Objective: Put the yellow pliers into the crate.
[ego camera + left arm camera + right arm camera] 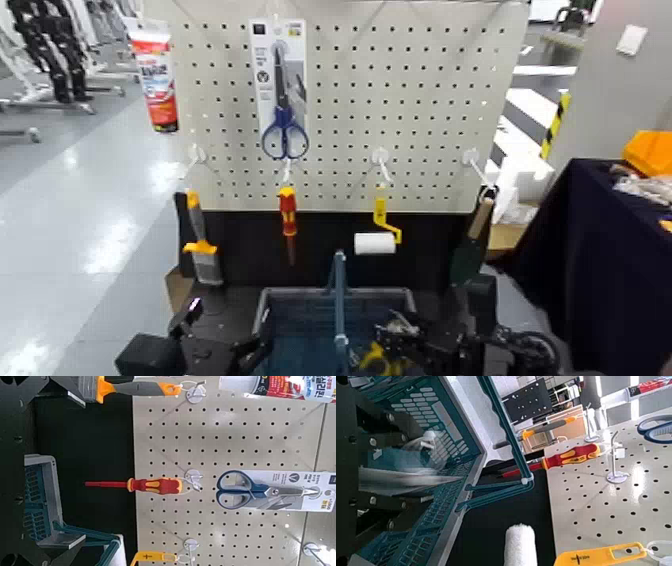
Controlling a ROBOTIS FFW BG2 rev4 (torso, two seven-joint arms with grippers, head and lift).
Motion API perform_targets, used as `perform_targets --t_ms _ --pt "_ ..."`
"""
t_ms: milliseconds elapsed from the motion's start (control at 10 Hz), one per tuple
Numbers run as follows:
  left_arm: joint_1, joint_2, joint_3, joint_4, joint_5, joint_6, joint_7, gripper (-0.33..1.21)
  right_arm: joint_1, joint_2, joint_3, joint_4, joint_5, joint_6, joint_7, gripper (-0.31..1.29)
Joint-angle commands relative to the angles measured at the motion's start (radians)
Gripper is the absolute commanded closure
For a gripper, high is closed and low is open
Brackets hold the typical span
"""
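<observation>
The crate (pixel 300 300) is a blue-grey mesh basket with a blue centre handle (pixel 338 300), standing low in front of the pegboard. My right gripper (pixel 400 338) is over the crate's right half, opening to let go of the yellow pliers (pixel 375 358), whose yellow handles show just inside the rim. In the right wrist view the pale card (pixel 407 479) lies edge-on between the dark fingers (pixel 368 423), above the crate's mesh floor (pixel 423 412). My left gripper (pixel 188 320) is parked low, to the left of the crate. The crate's corner shows in the left wrist view (pixel 43 495).
The pegboard (pixel 420 100) behind the crate holds blue-handled scissors (pixel 283 130), a red screwdriver (pixel 288 215), a yellow-handled paint roller (pixel 377 238), a scraper (pixel 203 250) and a trowel (pixel 472 240). A dark-draped table (pixel 600 260) stands at the right.
</observation>
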Motion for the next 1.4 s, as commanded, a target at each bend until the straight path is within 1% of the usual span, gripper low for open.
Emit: perform_targets --t_ms 100,300,400,500,600,700,800,900,1000,1100,1200,1300,1400 --pt "0.002 0.001 0.000 0.000 0.000 0.000 -0.001 0.13 0.005 0.002 -0.012 -0.017 0.001 -0.008 -0.006 0.07" --pt "0.002 0.001 0.000 0.000 0.000 0.000 0.001 0.13 0.014 0.005 -0.026 -0.049 -0.006 -0.023 -0.038 0.07" --pt "0.002 0.001 0.001 0.000 0.000 0.000 0.001 0.13 0.022 0.008 -0.037 -0.083 -0.014 -0.034 -0.058 0.07" --pt "0.002 0.001 0.001 0.000 0.000 0.002 -0.001 0.13 0.036 0.012 -0.049 -0.136 -0.017 -0.047 -0.094 0.07" --pt "0.002 0.001 0.001 0.000 0.000 0.002 -0.001 0.13 0.063 0.017 -0.066 -0.201 -0.005 -0.078 -0.149 0.07" --pt "0.003 0.001 0.001 0.000 0.000 0.002 0.001 0.13 0.111 0.026 -0.084 -0.258 0.009 -0.123 -0.239 0.06" --pt "0.005 0.001 0.003 0.000 0.000 0.000 0.001 0.13 0.168 0.048 -0.101 -0.285 0.017 -0.201 -0.330 0.06" --pt "0.006 0.001 0.006 0.000 0.000 -0.008 0.001 0.13 0.238 0.080 -0.115 -0.323 0.032 -0.285 -0.439 0.07" --pt "0.009 -0.001 0.009 0.000 0.000 -0.020 0.004 0.13 0.293 0.106 -0.120 -0.350 0.052 -0.339 -0.508 0.07" --pt "0.020 -0.005 0.015 0.001 0.005 -0.040 0.016 0.13 0.353 0.126 -0.104 -0.357 0.055 -0.413 -0.615 0.07" --pt "0.034 -0.007 0.017 0.001 0.005 -0.058 0.045 0.13 0.427 0.140 -0.080 -0.365 0.057 -0.469 -0.746 0.08" --pt "0.041 -0.008 0.018 0.001 0.005 -0.064 0.058 0.13 0.474 0.143 -0.066 -0.369 0.052 -0.483 -0.805 0.09" --pt "0.049 -0.008 0.021 0.001 0.003 -0.072 0.064 0.12 0.503 0.135 -0.063 -0.369 0.047 -0.492 -0.805 0.12"
